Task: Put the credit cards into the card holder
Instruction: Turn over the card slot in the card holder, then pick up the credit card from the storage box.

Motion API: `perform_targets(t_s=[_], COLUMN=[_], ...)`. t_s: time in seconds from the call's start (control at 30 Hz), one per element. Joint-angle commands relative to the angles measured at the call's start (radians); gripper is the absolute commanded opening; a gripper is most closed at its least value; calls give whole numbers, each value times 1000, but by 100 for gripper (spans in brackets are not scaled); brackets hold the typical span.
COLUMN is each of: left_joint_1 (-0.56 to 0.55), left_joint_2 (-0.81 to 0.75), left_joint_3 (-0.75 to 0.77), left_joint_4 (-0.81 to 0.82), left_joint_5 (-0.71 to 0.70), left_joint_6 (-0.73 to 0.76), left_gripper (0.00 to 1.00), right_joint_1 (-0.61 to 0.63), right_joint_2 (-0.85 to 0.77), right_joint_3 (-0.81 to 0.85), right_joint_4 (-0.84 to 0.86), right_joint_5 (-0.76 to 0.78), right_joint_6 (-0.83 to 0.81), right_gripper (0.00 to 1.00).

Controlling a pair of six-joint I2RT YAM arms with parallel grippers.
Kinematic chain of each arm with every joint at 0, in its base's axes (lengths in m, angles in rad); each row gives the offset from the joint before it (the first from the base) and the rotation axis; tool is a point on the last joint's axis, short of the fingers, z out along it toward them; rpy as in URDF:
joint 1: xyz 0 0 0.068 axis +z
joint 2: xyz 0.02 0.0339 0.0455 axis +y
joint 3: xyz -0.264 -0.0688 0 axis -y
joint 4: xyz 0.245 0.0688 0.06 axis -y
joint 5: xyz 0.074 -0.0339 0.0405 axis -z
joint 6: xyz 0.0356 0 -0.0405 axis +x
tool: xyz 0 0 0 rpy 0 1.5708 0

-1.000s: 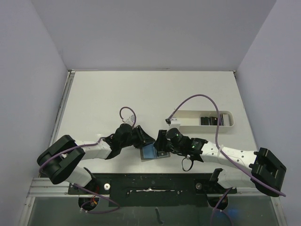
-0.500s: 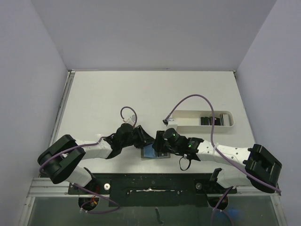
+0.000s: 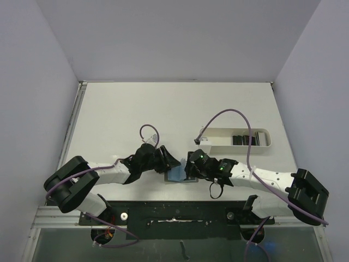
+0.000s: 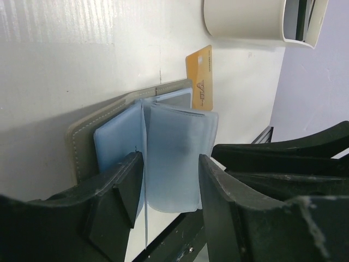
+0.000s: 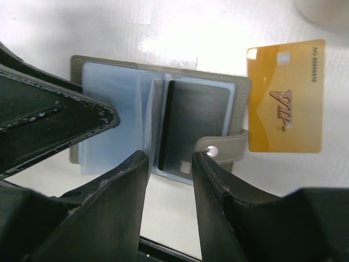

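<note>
The card holder (image 5: 242, 117) lies open near the table's front edge, grey-olive outside, light blue pockets inside; it also shows as the holder (image 3: 180, 175) from above. One dark credit card (image 5: 199, 125) sits in its right pocket. A gold card (image 5: 283, 98) lies flat beside the snap strap (image 5: 218, 148). More dark cards (image 3: 244, 140) stand in the white tray (image 3: 218, 146). My left gripper (image 4: 169, 185) is open, a loose blue leaf (image 4: 180, 153) standing between its fingers untouched. My right gripper (image 5: 169, 164) is open at the holder's near edge, below the dark card.
The white tray (image 4: 245, 22) stands a short way behind the gold card (image 4: 200, 84). Both wrists crowd the holder from either side, the left arm's finger (image 5: 54, 120) lying over its left half. A black rail (image 3: 174, 215) runs along the table's front edge.
The left jaws have spread and let go of the blue leaf. The right jaws have narrowed a little, and the right wrist has shifted slightly right along the holder's edge.
</note>
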Motion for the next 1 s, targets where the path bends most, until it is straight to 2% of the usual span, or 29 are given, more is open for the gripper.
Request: perform_targets(t_s=[0.0,0.23,0.37,0.5,0.8,0.97], left_joint_1=[-5,-4,-4,-4,-2,-1], left_joint_2=[-15,-60,-85,-109,-149,-129], left_joint_3=[40,40,39,53,55,50], left_joint_4=[11,-77,-117,-198,-280,-242], left_joint_5=[-13,-65,-84,-123,-177,-138], left_joint_6=[23,48,67,100,158,180], left_gripper=[43,42,35,34,19,2], right_joint_1=[7,7,8,-7,-266,-495], right_joint_2=[-33,-75,-91,-104,-109,-74], right_joint_3=[4,32,41,73,179,241], right_joint_4=[-75,-189,-203,-185,-198,-236], right_joint_5=[79,155,165,173,117,131], right_joint_6=[43,72,79,19,-242,-382], right_gripper=[38,39,40,42,42,43])
